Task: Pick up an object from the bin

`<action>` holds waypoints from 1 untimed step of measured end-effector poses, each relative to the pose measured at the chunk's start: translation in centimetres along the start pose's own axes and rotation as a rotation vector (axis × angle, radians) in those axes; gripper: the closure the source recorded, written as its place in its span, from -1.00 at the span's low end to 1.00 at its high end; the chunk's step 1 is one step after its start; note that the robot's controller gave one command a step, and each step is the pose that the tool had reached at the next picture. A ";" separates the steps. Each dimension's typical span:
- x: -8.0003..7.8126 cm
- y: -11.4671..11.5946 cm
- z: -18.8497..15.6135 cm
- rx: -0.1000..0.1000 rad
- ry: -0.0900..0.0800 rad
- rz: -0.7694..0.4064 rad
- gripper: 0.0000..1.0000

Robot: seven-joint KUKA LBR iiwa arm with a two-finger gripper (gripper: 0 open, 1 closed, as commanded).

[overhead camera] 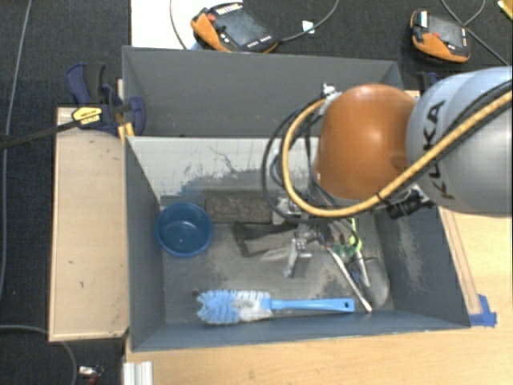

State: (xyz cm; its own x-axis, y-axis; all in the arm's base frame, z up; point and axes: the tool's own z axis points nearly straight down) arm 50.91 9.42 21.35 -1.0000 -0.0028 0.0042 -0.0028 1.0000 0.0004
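**Claw [298,255] low in the bin, right of the blue cup [183,229]**

We found the arm's claw down near the middle of the grey bin [240,95], well right of the blue cup, and we could not tell how wide it stood or whether it had hold of anything. A flat black piece [255,239] lay nearest, between cup and claw, just beside the claw. The cup stood mouth up on the bin's floor. A dark grey block [236,208] sat just right of the cup, toward the back wall. A blue brush [276,305] lay in front of the cup and to its right. Green-and-metal utensils [353,259] lay farthest right of the cup, beyond the claw.
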 end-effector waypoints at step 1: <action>-0.2 -0.1 -0.3 -0.001 -0.007 0.005 -1.00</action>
State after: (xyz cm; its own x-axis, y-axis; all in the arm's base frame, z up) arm 51.08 9.37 21.67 -1.0000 0.0026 -0.0027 0.0026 1.0000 0.0012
